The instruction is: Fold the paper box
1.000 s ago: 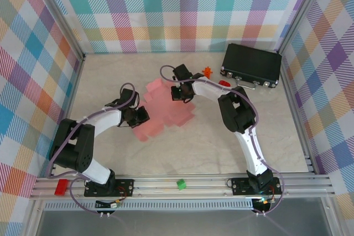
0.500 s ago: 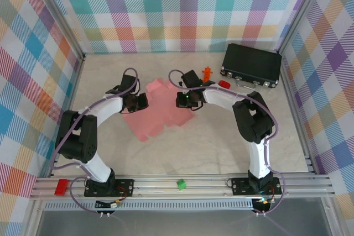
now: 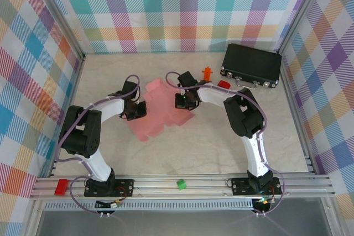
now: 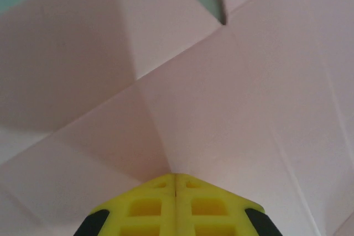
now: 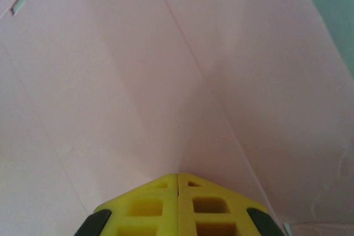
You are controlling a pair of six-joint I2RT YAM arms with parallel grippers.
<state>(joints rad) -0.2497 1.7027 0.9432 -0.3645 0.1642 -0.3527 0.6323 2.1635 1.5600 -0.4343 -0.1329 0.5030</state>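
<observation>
The paper box [image 3: 161, 113] lies spread on the bench [image 3: 221, 142]. The left gripper [image 4: 175, 179] is clamped on its left part, and the right gripper [image 5: 177, 178] is clamped on its right part.

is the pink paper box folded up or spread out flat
Spread out, not yet a box: the paper box lies as a flat multi-flap sheet on the table.

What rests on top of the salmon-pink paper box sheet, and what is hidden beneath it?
The left gripper and right gripper sit on the paper box, jaws shut, pinching card. Bare table shows around it; whatever lies beneath is covered.
</observation>
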